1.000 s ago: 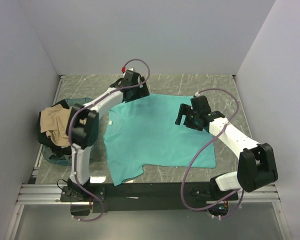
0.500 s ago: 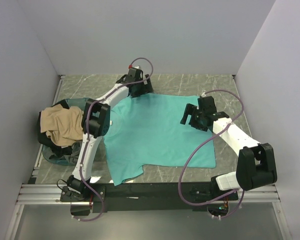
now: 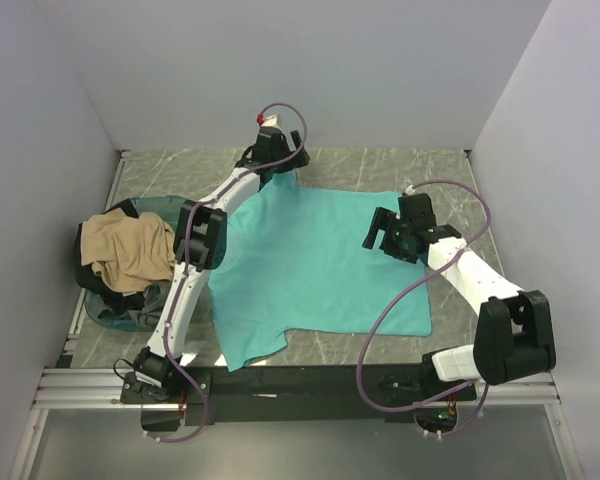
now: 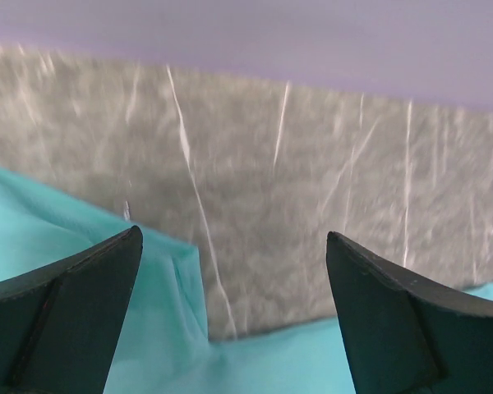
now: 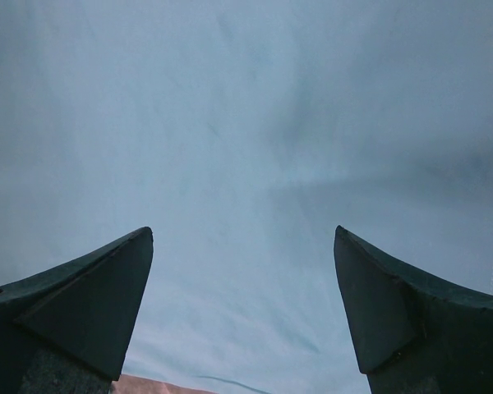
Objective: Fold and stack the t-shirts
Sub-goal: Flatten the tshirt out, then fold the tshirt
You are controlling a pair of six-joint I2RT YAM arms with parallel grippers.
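Lying spread flat mid-frame in the top view: teal shirt (image 3: 320, 270), on a grey marbled table (image 3: 380, 165). Tan shirt (image 3: 128, 250) heaped over dark cloth (image 3: 88, 272) in a bluish tub (image 3: 115, 318), left side of frame. Plain pale walls (image 3: 280, 70) on three sides.

Left wrist view alone shows the shirt's far edge rumpled against bare marble. Right wrist view shows only smooth teal cloth.

Left claw (image 4: 234, 234) spread wide, holding nothing, over that far edge. Right claw (image 5: 242, 231) also spread wide, empty, above the shirt's right part.
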